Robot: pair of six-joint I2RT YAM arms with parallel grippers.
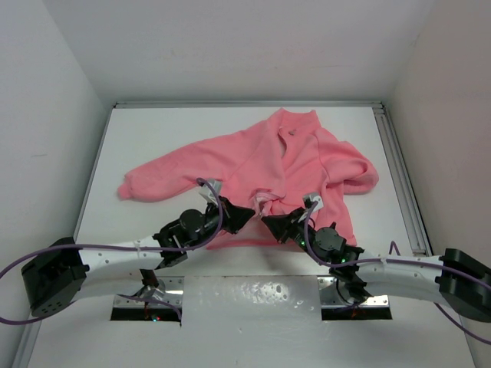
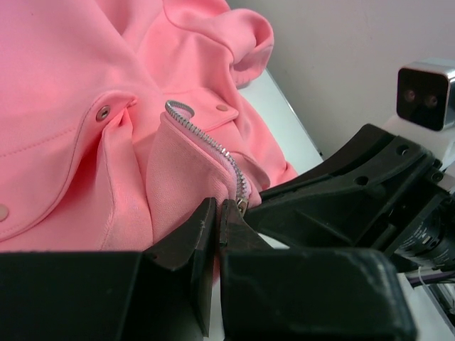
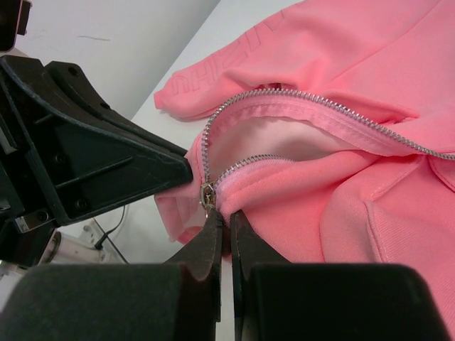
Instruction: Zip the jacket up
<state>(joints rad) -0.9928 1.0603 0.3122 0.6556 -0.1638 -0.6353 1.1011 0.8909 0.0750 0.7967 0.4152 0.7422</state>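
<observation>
- The jacket [image 1: 284,169], salmon-pink fleece, lies front up on the white counter [image 1: 153,138]. Its collar [image 1: 295,119] is at the far end and its hem is at the near end.
- One sleeve [image 1: 161,180] stretches out from the jacket's body to the left of the overhead view. The other [image 1: 357,172] is bunched against the body on the right.
- The jacket's zipper [image 3: 320,99] is open. In the right wrist view its two rows of metal teeth part just above the slider [image 3: 207,193], which sits low by the hem, and pale lining shows between them.
- In the left wrist view one toothed edge [image 2: 213,142] stands up from the jacket in a raised fold, with a snap stud [image 2: 104,111] on the fleece beside it.
- The left pincer [image 2: 217,213] is closed, pinching the jacket's zipper edge at the foot of that fold.
- The right pincer [image 3: 226,220] is closed too, gripping the slider's pull tab.
- Seen from overhead, the left pincer [image 1: 244,217] and right pincer [image 1: 268,221] meet nose to nose at the jacket's hem, almost touching. The left one comes in from the jacket's left and the right one from its right.
- Both white arms reach toward the jacket from the near side, with purple cables [image 1: 100,247] running along them.
</observation>
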